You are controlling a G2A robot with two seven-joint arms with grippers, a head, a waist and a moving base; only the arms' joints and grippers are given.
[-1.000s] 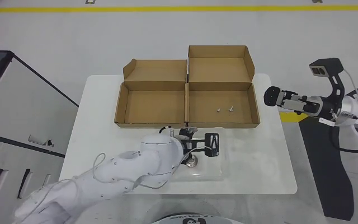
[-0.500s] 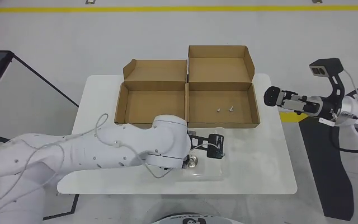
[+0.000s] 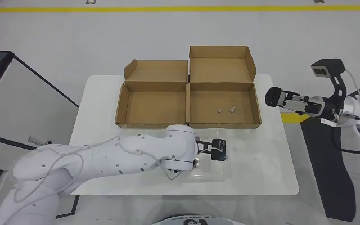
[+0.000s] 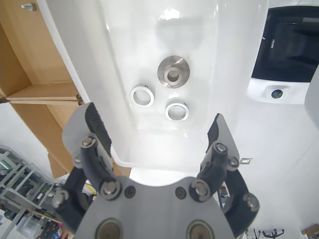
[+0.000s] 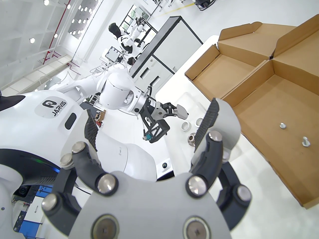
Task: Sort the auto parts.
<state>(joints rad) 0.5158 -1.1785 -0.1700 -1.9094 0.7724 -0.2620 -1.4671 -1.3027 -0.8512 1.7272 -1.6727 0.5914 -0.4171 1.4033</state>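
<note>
Left wrist view is showing the left gripper [image 4: 153, 116] spread wide, empty, hanging above the rings [image 4: 142, 95] in the clear tray [image 4: 82, 50]; its arm has been swinging across, suggesting pickup is nearing.

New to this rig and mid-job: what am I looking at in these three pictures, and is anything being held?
This is a two-armed robot at a white table. The top view looks down from above the arms; each wrist view looks along one arm's gripper. The left gripper hangs open over a clear tray holding a flanged hub and two rings. The right gripper, also open, is off the table's side near the right box, which holds two bolts; the left box adjoins it. Neither gripper holds anything.
</note>
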